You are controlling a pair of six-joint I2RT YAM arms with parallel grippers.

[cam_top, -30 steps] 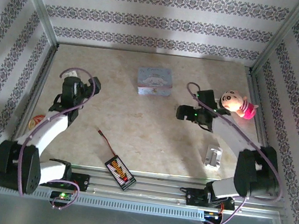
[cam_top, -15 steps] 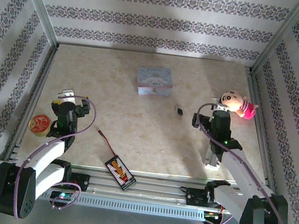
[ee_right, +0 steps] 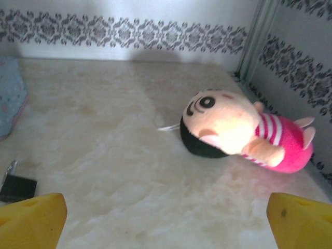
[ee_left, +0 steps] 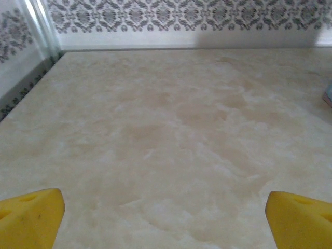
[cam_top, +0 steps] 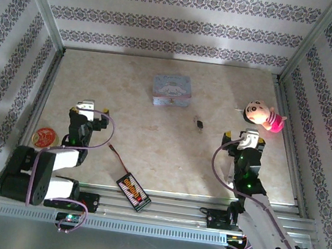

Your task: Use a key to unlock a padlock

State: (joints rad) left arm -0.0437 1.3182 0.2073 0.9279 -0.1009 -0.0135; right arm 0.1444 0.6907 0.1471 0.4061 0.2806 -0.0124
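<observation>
1. Checking state: left end effector (ee_left: 165, 219) and right end effector (ee_right: 166, 220) are both spread wide and hold nothing. Both hover well above the worktop (cam_top: 151, 141), around the middle of its depth.
2. The padlock (cam_top: 199, 123) lies loose mid-worktop, between the light-blue tin (cam_top: 172, 91) and the plush doll (cam_top: 264, 115), closer to our right arm. In the right wrist view it sits at the lower left.
3. We can't confirm the key. A silvery sliver touches the padlock, but it could be shackle or key.
4. Risks, as we judge them:
   - Grabbing the wrong sliver, because the key's location is unclear.
   - A thin key would likely skate on the smooth worktop under closing fingers.
   - The unanchored padlock probably slides or spins when the key pushes in, unless the other arm pins it.
   - A right-arm reach may clip the doll.
</observation>
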